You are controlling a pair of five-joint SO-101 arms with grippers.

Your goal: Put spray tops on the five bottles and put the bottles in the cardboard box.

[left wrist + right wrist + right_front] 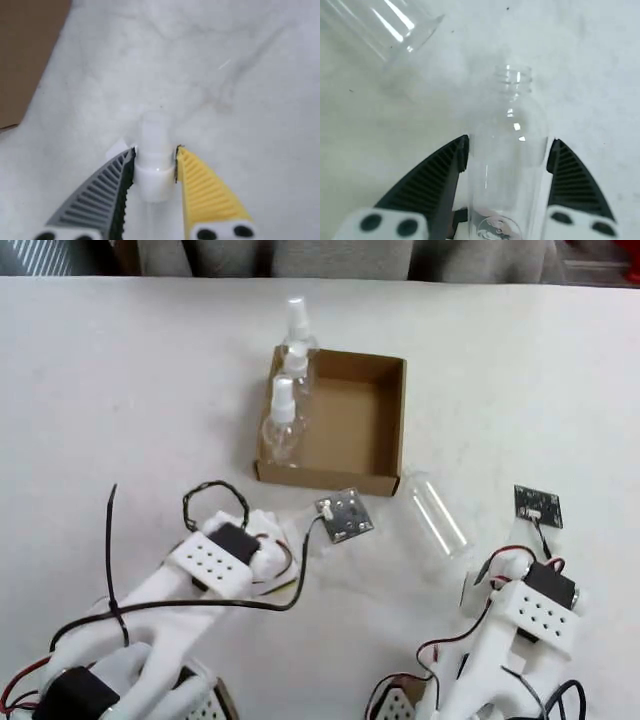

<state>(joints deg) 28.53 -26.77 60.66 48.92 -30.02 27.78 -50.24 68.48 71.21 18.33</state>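
The left tool (154,154) is clamped on a white spray top (152,132), low over the desk (240,60), with its grey and yellow fingers pinching the collar. The right tool (509,145) has a clear bottle (512,95) squeezed between its black fingers, neck open, no top on. Another uncapped bottle (437,514) lies on its side just beside the near right corner of the cardboard box (352,435). Three capped bottles (283,418) line the box's left wall, though I can't tell whether the farthest one is inside.

Here's the danger, as I judge it: the two arms sit well apart, and mating top to neck needs them square. Come in tilted and the thread crosses, or the top skids off the rim. The clear bottle looks smooth and thin — twist hard and it may spin or squash in the grip. And that loose bottle on its side could roll away if an arm brushes it.
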